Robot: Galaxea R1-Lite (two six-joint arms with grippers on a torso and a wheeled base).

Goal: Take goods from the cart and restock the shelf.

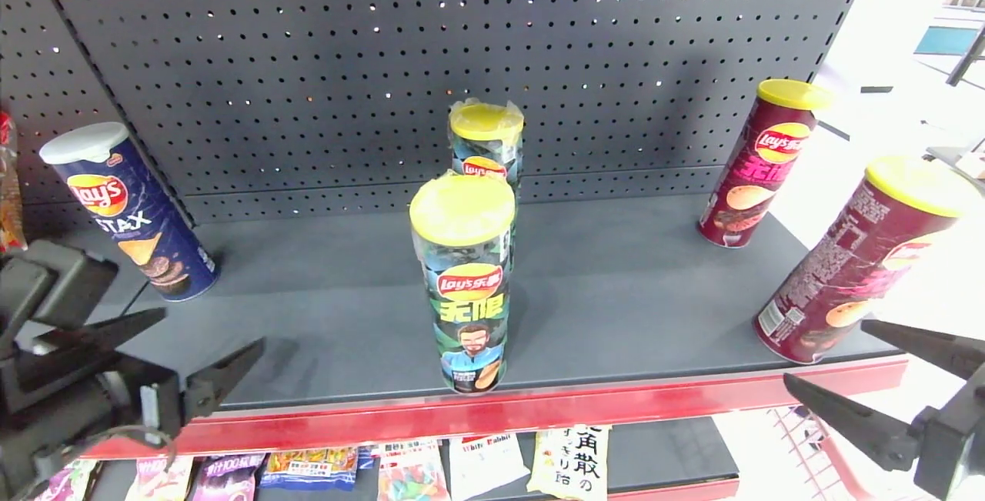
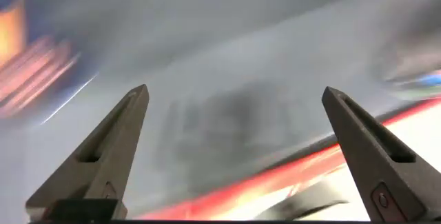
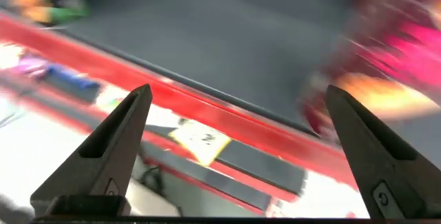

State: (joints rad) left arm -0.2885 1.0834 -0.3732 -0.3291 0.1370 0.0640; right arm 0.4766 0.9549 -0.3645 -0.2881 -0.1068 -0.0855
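Five chip cans stand on the shelf (image 1: 616, 301): a blue can (image 1: 127, 212) at the left, a front green can (image 1: 465, 285) at the edge with a rear green can (image 1: 486, 139) behind it, and a rear maroon can (image 1: 758, 166) and front maroon can (image 1: 858, 258) at the right. The left hand (image 1: 212, 328), fingers apart and empty, hangs before the left front edge. The right hand (image 1: 826, 351), also spread, hangs near the front maroon can, probably the blur in its wrist view.

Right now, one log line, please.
left gripper: open, empty | right gripper: open, empty | tall maroon yellow-lidded crisp tube: on grey metal shelf, near right gripper
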